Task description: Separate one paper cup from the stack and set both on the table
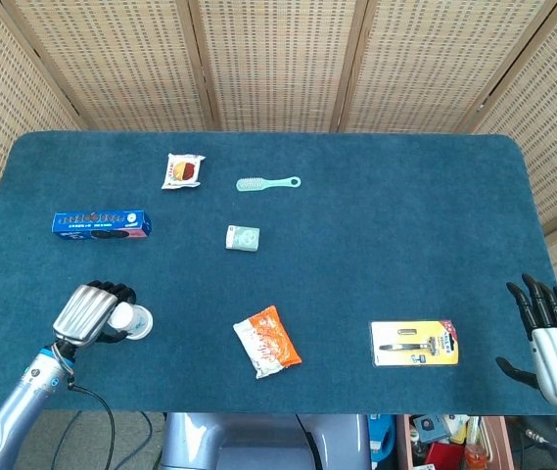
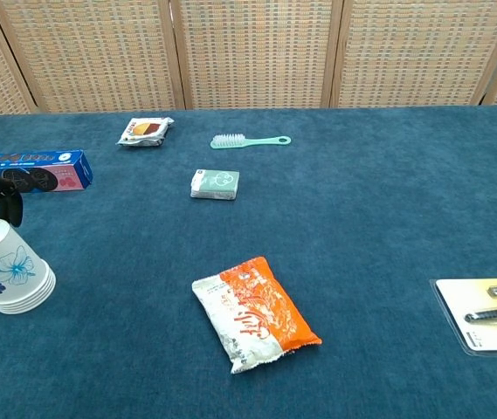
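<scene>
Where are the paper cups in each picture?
Head view: the paper cup stack sits near the table's front-left, under the left hand.
Chest view: the stack is at the far left edge.
Shared landmark: the blue cookie box lies just beyond it.

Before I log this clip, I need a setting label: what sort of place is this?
Probably a staged test table rather than a home: a table with a blue cloth, woven screens behind it, and unrelated items such as a brush, snack packet and packaged razor spaced apart.
</scene>
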`<state>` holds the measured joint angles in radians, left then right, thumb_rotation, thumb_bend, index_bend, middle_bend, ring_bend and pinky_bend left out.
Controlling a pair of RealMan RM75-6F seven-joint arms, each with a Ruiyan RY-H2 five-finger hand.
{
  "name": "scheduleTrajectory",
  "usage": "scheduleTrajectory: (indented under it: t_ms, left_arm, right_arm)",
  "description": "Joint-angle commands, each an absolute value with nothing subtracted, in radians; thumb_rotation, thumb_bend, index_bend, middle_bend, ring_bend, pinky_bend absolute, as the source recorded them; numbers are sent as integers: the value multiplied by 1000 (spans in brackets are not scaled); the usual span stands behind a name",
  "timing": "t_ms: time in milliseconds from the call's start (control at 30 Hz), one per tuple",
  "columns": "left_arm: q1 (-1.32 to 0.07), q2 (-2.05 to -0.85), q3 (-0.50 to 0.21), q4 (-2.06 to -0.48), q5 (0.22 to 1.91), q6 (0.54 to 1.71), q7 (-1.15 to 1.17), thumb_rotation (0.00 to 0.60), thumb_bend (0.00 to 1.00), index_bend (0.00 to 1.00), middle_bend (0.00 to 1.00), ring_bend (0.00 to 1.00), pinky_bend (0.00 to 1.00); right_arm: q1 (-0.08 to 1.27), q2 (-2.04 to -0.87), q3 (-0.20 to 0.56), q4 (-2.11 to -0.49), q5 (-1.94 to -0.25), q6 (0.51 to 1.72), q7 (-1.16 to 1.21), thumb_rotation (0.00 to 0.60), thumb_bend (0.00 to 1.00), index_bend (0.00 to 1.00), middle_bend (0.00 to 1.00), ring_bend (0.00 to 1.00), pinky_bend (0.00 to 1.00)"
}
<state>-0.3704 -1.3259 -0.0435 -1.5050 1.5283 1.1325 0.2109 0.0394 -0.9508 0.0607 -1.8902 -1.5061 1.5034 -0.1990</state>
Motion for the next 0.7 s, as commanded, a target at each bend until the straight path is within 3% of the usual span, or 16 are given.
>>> scheduleTrajectory:
  t_ms: [33,300,567,700]
  left_arm:
    - [-368,-1331,-43,-1500,1527,1145,208,600,69,479,536,492,500]
    - [-359,-1314,-61,-1514,1524,1200,122,600,68,482,537,492,501]
    - [-362,-1289,-145,-1568,1477,1241,-427,600,69,489,543,493,501]
    - [-394,-1303,-193,-1572,1433,1186,-750,600,68,491,543,493,501]
  right_arm:
    - [40,-951,60,-1890,-1506,1502,-199,600,0,0,0,0,0]
    - [41,-953,58,-1892,-1507,1501,-207,600,0,0,0,0,0]
    - [53,-956,65,-1890,-1497,1486,-204,600,0,0,0,0,0]
    - [88,-970,84,-1848,-1513,1460,-169,600,0,30,0,0,0]
